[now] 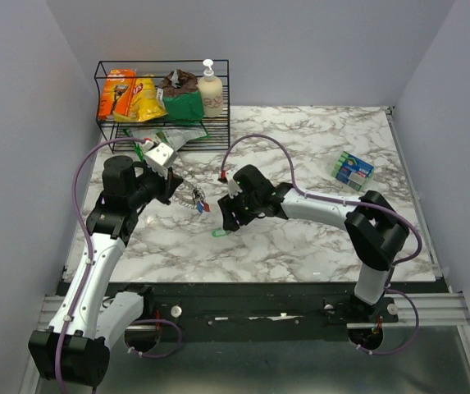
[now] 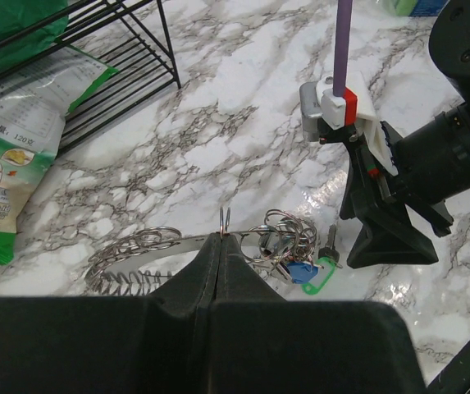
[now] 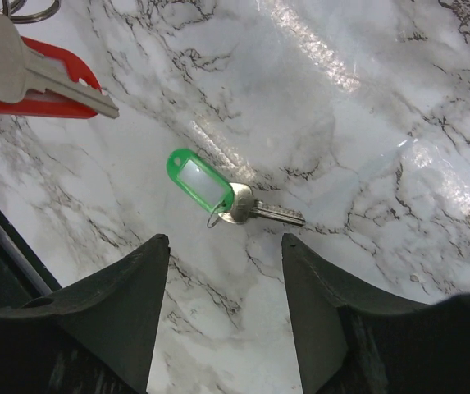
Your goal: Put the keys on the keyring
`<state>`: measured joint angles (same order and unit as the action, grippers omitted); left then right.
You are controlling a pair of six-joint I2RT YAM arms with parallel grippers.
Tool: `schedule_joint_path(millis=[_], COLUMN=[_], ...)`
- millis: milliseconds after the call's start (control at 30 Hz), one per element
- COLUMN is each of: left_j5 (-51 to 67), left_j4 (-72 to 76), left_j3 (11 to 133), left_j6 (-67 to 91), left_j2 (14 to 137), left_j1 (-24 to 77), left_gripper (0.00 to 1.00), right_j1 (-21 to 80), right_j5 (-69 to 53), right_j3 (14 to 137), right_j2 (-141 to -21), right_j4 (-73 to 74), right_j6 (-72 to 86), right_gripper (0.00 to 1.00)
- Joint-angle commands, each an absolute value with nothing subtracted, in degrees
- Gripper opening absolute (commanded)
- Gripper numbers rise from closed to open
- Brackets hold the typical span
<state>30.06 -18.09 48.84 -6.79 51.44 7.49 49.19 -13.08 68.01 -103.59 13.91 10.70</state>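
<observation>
The keyring [image 2: 161, 245], a metal band with a cluster of thin silver rings [image 2: 288, 234], hangs above the marble left of centre in the top view [image 1: 195, 199]. My left gripper [image 2: 224, 236] is shut on one thin ring of it. A blue tag [image 2: 303, 271] hangs in the cluster. A red-tagged key [image 3: 34, 78] sits at the right wrist view's upper left. A green-tagged key [image 3: 206, 185] lies loose on the table [image 1: 221, 233]. My right gripper [image 3: 225, 242] is open and empty just above and short of it.
A black wire rack [image 1: 162, 98] at the back left holds snack packets and a soap bottle [image 1: 210, 89]. A green-and-white packet [image 2: 9, 139] lies on its lower shelf. A sponge pack [image 1: 352, 170] lies at the right.
</observation>
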Motion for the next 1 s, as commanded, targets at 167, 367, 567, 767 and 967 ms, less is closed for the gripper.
schedule_joint_path(millis=[167,367,567,767,967], left_j5=[25.58,25.84,26.54,26.81,27.24], left_j4=[-14.24,-13.71,-13.54,-13.36,-13.27], left_j3=[48.25,47.99,48.08,47.99,47.99], left_j6=[-6.42,-6.33,-6.33,-6.24,-6.24], left_j2=[49.75,49.48,49.66,49.66,49.75], left_j1=[6.94,6.86,6.86,6.85,6.77], left_gripper=[0.00,0.00,0.00,0.00,0.00], right_j1=[51.06,51.59,51.77,51.94,51.94], right_j5=[-15.38,-16.00,-15.56,-15.29,-12.14], right_j3=[72.68,73.65,74.00,74.27,73.22], right_j2=[-109.07,-111.71,-112.94,-113.56,-110.22], right_j4=[17.31,18.19,18.81,18.81,19.42], right_j6=[11.42,12.04,12.22,12.66,11.43], right_gripper=[0.59,0.50,0.37,0.11,0.01])
